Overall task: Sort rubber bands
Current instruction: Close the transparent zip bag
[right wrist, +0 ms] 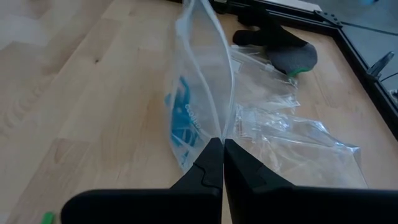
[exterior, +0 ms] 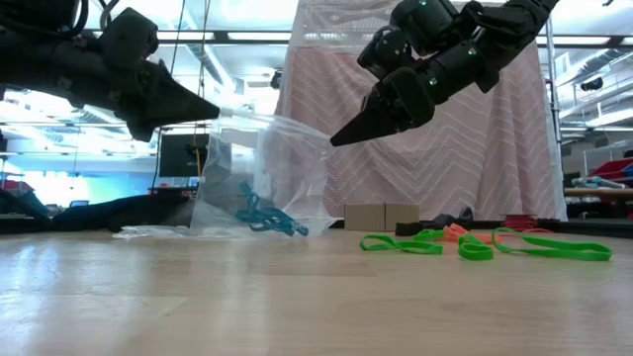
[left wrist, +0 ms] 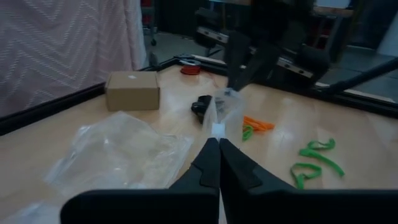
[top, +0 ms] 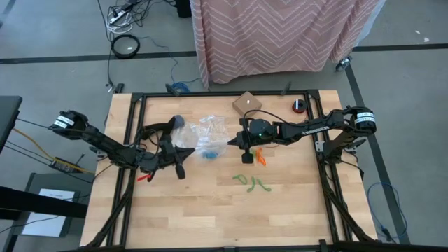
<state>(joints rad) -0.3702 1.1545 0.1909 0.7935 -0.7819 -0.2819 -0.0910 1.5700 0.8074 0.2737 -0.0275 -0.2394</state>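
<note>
You have the wooden table [top: 294, 210] under both arms, and between the two grippers a clear zip bag [exterior: 247, 168] hangs stretched, lifted off the surface with its lower part reaching the wood. Your left gripper [exterior: 203, 107] has its jaws pressed together on one top edge of that bag; your right gripper [exterior: 346, 133] has its jaws clamped on the opposite top edge, so the bag's mouth runs from one pair of tips to the other. More empty clear bags [right wrist: 292, 124] lie crumpled on the table below and beyond the held one. A small cardboard box [left wrist: 132, 90] sits well beyond the left jaws. Blue rubber bands [right wrist: 183, 121] rest inside the held bag, low down, beneath both sets of jaws. Green rubber bands [top: 250, 183] lie loose on the wood, near the right jaws, and orange rubber bands [top: 260, 158] lie almost directly under the right gripper.
</note>
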